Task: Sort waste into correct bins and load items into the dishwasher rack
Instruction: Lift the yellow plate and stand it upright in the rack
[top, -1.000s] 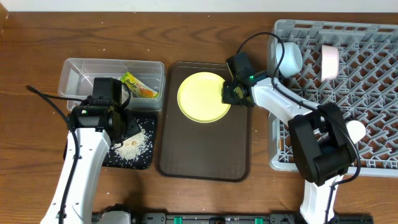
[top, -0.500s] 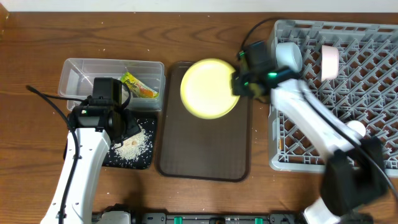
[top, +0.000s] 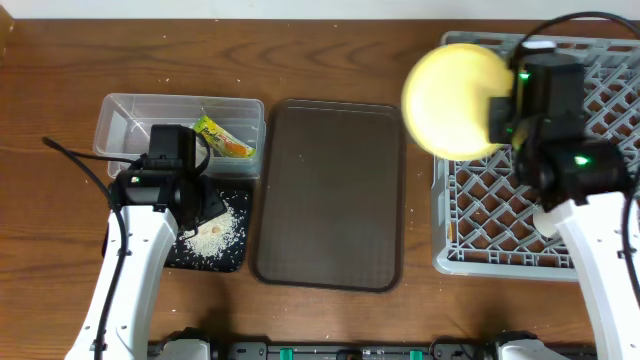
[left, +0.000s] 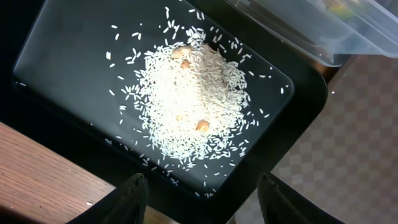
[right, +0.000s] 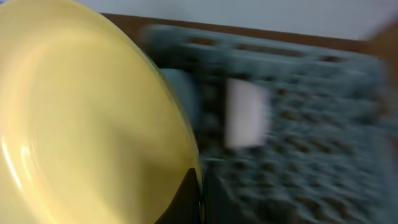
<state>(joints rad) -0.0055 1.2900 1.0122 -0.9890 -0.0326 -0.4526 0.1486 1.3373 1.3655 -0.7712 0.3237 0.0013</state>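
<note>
Aloft, right gripper (top: 497, 112) holds yellow plate (top: 450, 100) over rack (top: 480, 205) edge.

Wooden table (top: 50, 250) bearing, left to right: clear tub (top: 178, 98) with black tray (top: 232, 258) just beside it, brown serving tray (top: 330, 200) at centre, grey rack (top: 500, 215) at right.

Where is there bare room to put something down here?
The brown serving tray is bare, between the clear tub and the dishwasher rack; the rack's near-left part is open grid. Crowded: the black tray, heaped with rice, and the rack's far-left corner under the yellow plate.
</note>
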